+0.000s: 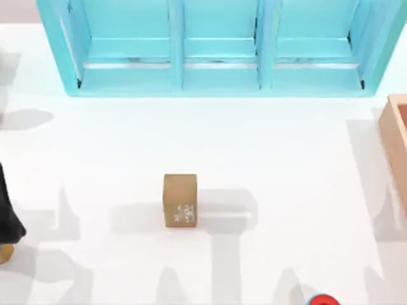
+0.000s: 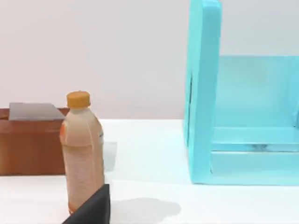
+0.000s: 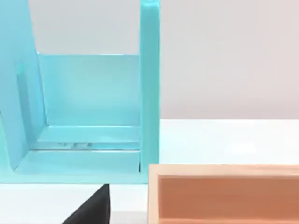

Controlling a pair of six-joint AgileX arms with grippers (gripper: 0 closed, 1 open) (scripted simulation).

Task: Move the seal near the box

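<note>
the red-and-blue round thing [image 1: 322, 300] sits at the counter's near edge, right of centre. the seal [image 1: 180, 201] stands upright mid-counter [image 1: 114, 152], well apart from the box [image 1: 397, 143] at the right edge. the left arm is parked at the left edge, and i cannot tell the state of either tool. farther back stands the turquoise cabinet [image 1: 216, 47]. the left wrist view has an orange-capped bottle [image 2: 82, 151] close by. likely risks: a tipped seal from an off-centre grip, or the carry clipping the box wall.
</note>
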